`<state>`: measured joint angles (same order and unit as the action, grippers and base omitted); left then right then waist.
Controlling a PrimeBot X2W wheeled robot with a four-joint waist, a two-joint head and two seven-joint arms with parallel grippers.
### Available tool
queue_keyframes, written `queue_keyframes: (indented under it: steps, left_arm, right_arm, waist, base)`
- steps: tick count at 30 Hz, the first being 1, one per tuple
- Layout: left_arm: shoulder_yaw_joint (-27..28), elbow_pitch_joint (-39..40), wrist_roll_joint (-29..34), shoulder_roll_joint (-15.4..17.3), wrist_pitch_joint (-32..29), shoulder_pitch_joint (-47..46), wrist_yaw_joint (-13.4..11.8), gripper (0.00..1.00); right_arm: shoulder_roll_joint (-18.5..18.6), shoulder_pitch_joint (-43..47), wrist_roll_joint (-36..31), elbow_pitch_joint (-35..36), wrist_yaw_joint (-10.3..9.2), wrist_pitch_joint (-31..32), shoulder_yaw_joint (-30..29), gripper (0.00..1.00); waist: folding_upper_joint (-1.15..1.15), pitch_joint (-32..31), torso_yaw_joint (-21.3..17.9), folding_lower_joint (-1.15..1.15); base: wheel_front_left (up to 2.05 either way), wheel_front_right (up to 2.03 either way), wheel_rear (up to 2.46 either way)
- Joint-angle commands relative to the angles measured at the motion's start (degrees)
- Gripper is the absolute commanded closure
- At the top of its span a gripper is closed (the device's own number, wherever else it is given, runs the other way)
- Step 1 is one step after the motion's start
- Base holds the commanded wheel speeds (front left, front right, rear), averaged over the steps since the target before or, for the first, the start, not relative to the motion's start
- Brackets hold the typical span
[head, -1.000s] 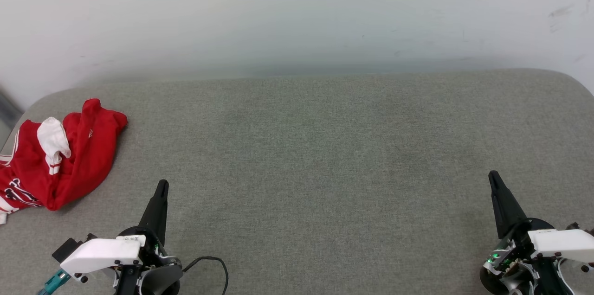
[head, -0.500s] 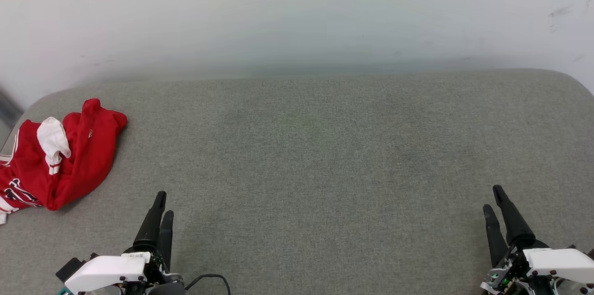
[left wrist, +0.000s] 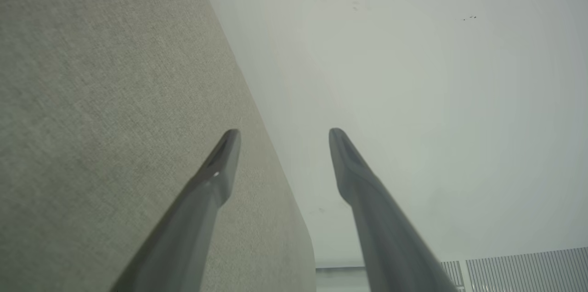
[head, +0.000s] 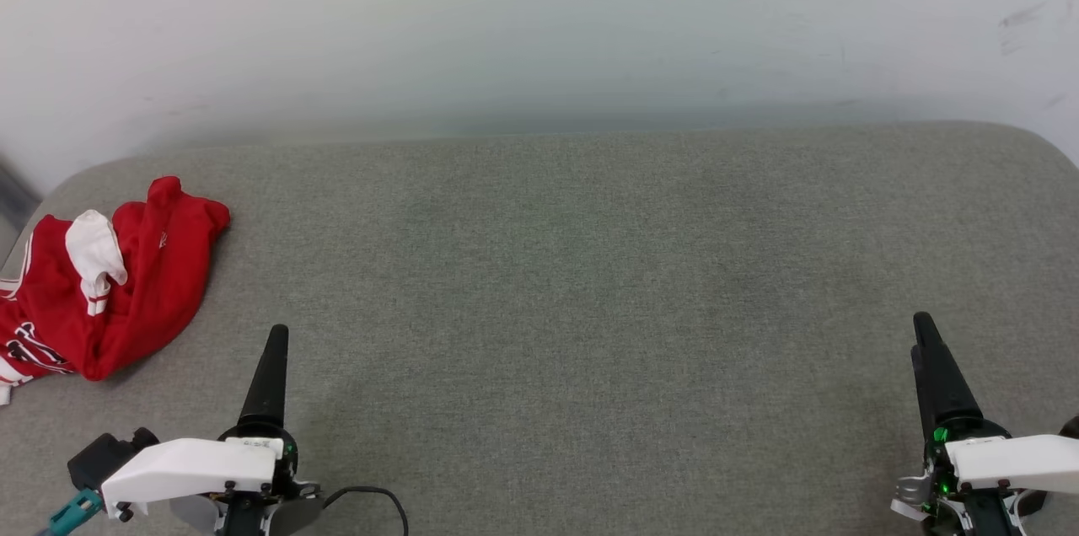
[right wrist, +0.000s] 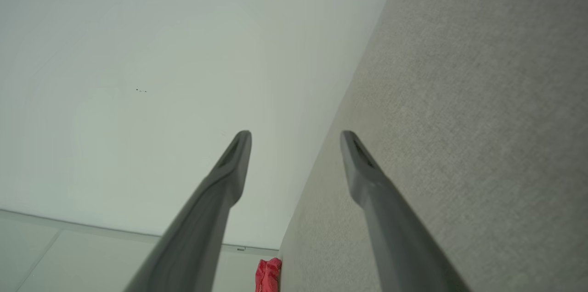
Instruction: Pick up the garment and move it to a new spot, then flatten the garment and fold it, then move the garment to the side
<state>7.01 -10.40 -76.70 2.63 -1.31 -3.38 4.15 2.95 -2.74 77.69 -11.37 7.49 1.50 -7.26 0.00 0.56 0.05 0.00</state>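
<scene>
- Plainly, the garment (head: 126, 283) lies crumpled in a heap at the 9 o'clock edge of the head view, on the bench's (head: 590, 266) left end. It is red, with a white sleeve bunched on top and striped trim and dark lettering toward the frame edge.
- In the right wrist view a red scrap of the garment (right wrist: 268, 274) shows at 6 o'clock, where the bench meets the wall.
- The left gripper (head: 275, 334) sits at 7 o'clock in the head view, near the garment but apart from it. It is rolled on its side, so its fingers line up as one dark spike pointing to about 12 o'clock.
- In its own wrist view the left gripper (left wrist: 284, 133) has its jaws spread apart and holds nothing.
- The right gripper (head: 923, 324) sits at 5 o'clock, well apart from the garment. It is likewise rolled edge-on and leans slightly toward 11 o'clock.
- The right gripper (right wrist: 296, 135) also has its jaws parted and empty.
- A black cable (head: 371, 494) loops beside the left wrist.
- A pale wall (head: 539, 30) rises behind the bench.
</scene>
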Motion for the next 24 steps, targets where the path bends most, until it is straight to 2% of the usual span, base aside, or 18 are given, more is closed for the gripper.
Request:
queue_keyframes:
  steps: [1, 13, 24]
  left_arm:
    - [-0.5, 2.1, 3.5, 0.1, 0.7, -0.5, -1.0, 0.00]
    - [-3.7, 4.9, 19.4, 0.2, 3.4, 0.7, -5.8, 0.00]
    - [-6.2, 5.7, 31.2, 0.8, 5.7, 1.3, -8.9, 0.00]
  right_arm:
    - [0.0, -0.6, -3.5, 2.2, 0.00, -0.8, 0.0, 0.00]
    - [0.0, 0.8, -20.5, 6.1, 0.00, -3.5, 1.9, 0.00]
    - [0.0, 1.8, -31.4, 7.5, 0.00, -5.8, 2.8, 0.00]
  waist:
    - [0.00, 0.0, 0.0, 0.00]
    - [0.00, 0.3, 0.1, 0.00]
    - [0.00, 0.3, 0.2, 0.00]
  base:
    - [0.00, 0.00, 0.00]
    - [0.00, 0.00, 0.00]
    - [0.00, 0.00, 0.00]
